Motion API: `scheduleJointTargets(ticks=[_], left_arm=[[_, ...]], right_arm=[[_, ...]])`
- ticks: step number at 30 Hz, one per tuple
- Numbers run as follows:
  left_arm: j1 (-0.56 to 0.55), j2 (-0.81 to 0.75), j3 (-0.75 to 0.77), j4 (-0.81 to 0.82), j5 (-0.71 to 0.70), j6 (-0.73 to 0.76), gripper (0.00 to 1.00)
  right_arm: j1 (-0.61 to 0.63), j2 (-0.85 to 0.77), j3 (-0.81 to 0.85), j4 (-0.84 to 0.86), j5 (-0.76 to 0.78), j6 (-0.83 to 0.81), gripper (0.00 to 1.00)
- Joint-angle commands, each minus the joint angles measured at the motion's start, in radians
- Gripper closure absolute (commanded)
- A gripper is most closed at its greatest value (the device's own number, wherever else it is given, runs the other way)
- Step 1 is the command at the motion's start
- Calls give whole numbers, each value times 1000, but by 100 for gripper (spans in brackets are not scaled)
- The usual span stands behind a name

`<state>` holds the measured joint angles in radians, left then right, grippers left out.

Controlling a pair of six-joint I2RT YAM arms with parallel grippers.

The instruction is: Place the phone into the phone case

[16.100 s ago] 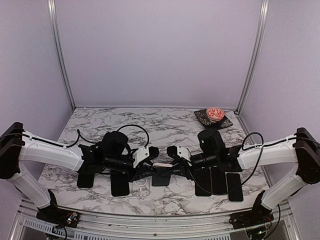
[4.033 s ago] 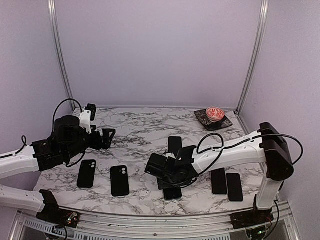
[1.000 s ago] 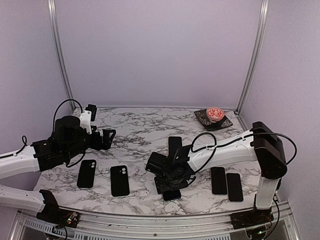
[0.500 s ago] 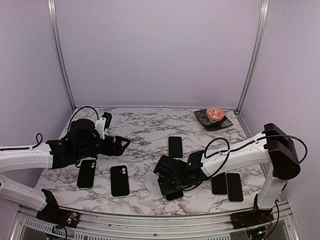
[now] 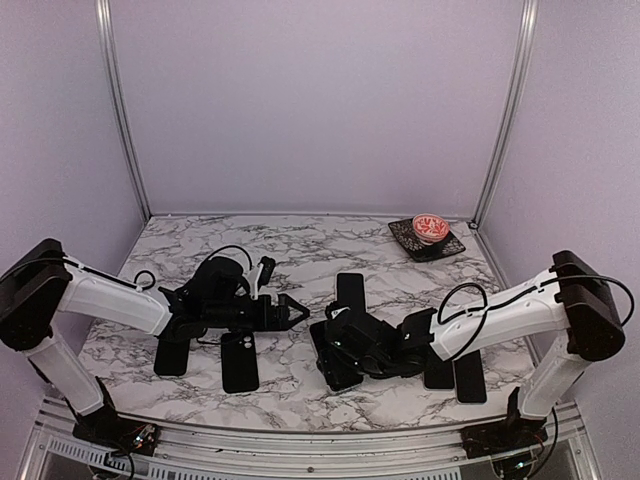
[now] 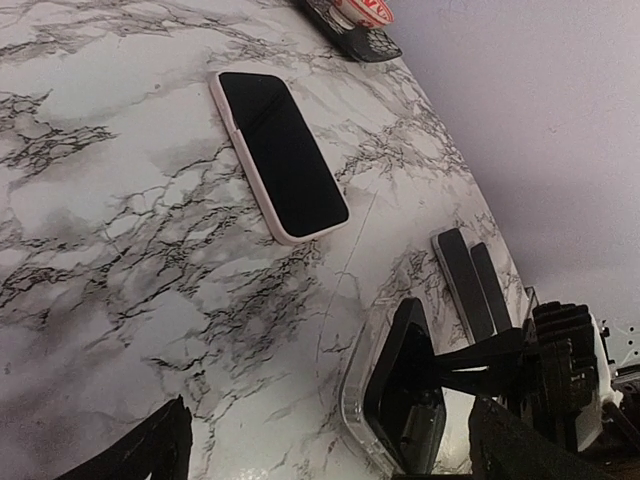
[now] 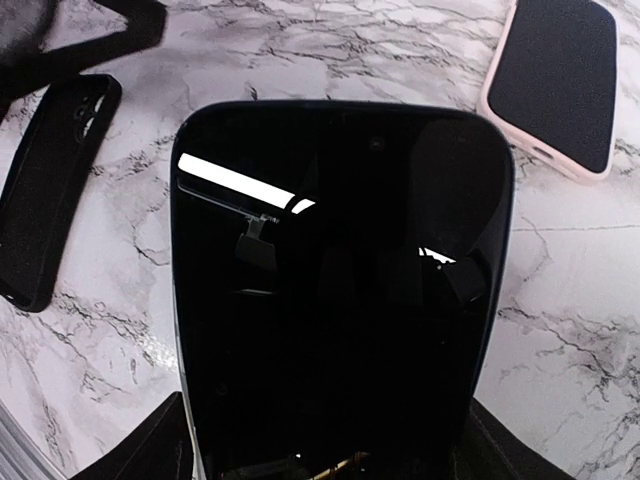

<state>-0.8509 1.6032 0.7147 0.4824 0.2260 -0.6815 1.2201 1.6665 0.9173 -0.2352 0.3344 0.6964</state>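
Left end effector (image 5: 296,311), released, has swung beside the phone (image 7: 335,290) grasped by the right end effector (image 5: 340,352).

Tabletop (image 5: 300,250) white marble w/ grey-black veins; phone (image 7: 340,290) glossy black, white light streaks reflected; 2nd phone (image 6: 278,152) black screen, pale pink case; loose case (image 7: 50,190) matte black; bowl (image 5: 431,226) red & white; mat (image 5: 452,244) dark, patterned; walls (image 5: 320,100) lilac.

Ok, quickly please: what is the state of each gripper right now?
Left gripper: open, holding nothing.
Right gripper: closed on the phone, which sits between its fingers.
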Motion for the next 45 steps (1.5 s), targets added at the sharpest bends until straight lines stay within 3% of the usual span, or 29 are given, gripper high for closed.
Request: scheduleJointTargets(ticks=[1,5,10,16,20,25,26,28,30,34,37,38,41,45], left_arm=[[-16,72,51,147,82,-79,6],[-34,98,79,153,45,-48,16],[-36,130,83,154,64,-69,41],[-38,132,64,154,66,-70,39],[-42,140,70,154,76,-71,46],[-47,138,73,154,107,-82,45],[-47,132,71,154,106,-80,53],[-48,121,70,154,97,-72,82],[-50,114,68,154,94,-60,98],[-60,96,57,155,103,-39,100],[-65,65,36,154,90,6,100],[-65,54,29,153,79,26,100],[-65,20,10,135,60,91,100],[-70,-65,4,102,57,217,100]], right_arm=[[9,-21,11,141,28,-60,62],[17,-3,31,143,25,-82,62],[21,-9,44,139,39,-96,62],[21,-16,62,128,59,-109,62],[25,-16,70,132,66,-121,62],[26,-25,82,116,89,-134,62],[26,-30,84,115,91,-139,62],[25,-38,82,121,95,-145,62],[26,-40,81,130,93,-154,62],[24,-46,83,131,108,-169,59],[23,-71,61,141,114,-172,51],[21,-81,47,151,108,-177,43],[15,-134,-2,181,63,-217,6],[-4,-292,-97,268,-46,-330,1]])
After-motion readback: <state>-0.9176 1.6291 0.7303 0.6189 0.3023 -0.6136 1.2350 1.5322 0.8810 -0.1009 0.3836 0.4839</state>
